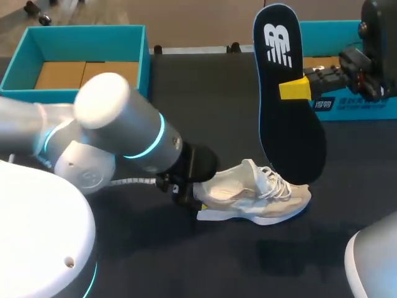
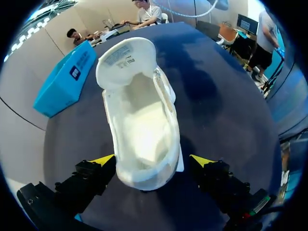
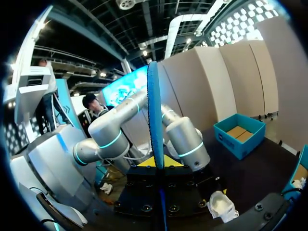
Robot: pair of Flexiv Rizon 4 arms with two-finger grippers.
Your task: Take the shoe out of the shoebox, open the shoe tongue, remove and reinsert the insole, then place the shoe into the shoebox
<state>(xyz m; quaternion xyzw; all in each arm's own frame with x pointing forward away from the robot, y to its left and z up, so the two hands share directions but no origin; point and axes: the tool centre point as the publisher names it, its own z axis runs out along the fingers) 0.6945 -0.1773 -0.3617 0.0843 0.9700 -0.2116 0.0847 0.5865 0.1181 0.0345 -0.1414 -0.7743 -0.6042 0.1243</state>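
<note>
Dark table (image 1: pixel 186 81), white shoe (image 1: pixel 254 198), raised insole (image 1: pixel 291 130)

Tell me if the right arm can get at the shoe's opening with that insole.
Probably yes. The right gripper holds the insole high up, well away from the shoe, whose opening lies bare; the left gripper sits at the heel only.

White shoe (image 2: pixel 142 125) heel-first within the spread claw (image 2: pixel 153 161)

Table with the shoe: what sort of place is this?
Probably a robot test bench: a dark table, a white shoe, a teal shoebox, and the right pincer holding up the insole.
</note>
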